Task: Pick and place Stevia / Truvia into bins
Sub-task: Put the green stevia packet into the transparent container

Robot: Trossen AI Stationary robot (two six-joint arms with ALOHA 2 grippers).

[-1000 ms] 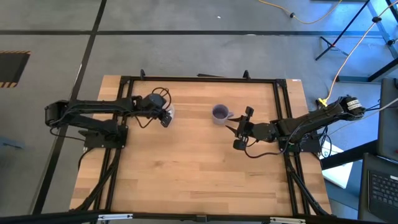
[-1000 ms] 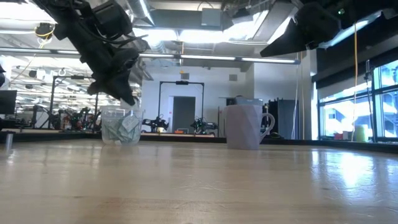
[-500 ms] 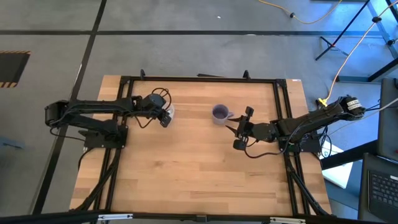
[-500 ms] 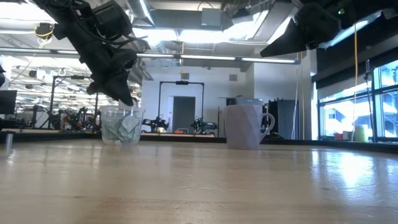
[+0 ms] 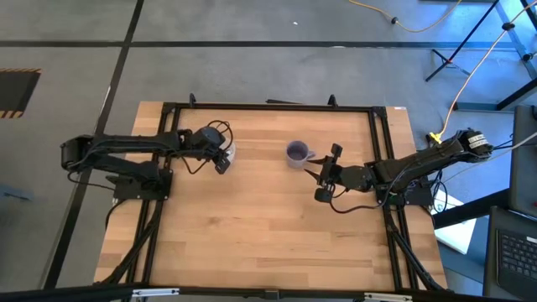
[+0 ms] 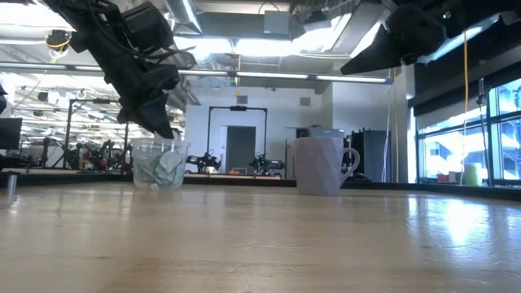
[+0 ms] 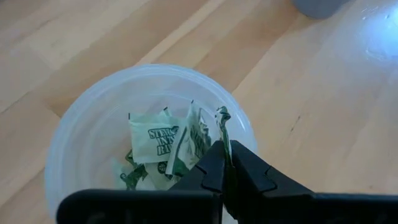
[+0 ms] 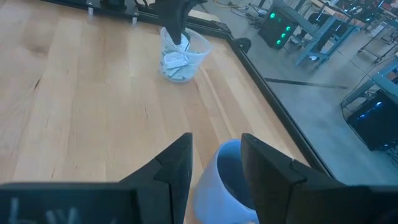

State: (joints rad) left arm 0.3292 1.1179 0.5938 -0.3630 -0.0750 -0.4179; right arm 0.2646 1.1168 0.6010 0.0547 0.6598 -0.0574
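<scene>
Clear cup [image 7: 146,146] holds packets [image 7: 155,142]; left pincer [image 7: 224,163] pinches one above it

L arm reaches in from its base at the table's side, wrist bent down, left gripper [image 7: 224,163] pointing steeply downward, fingers [image 7: 208,171] pressed together w/ a thin bit of paper pinched at the tips. R arm stretches in from the opposite side, held high and nearly level; right gripper [image 8: 214,165] aimed forward, fingers [image 8: 177,165] spread apart, nothing betw. them.
</scene>
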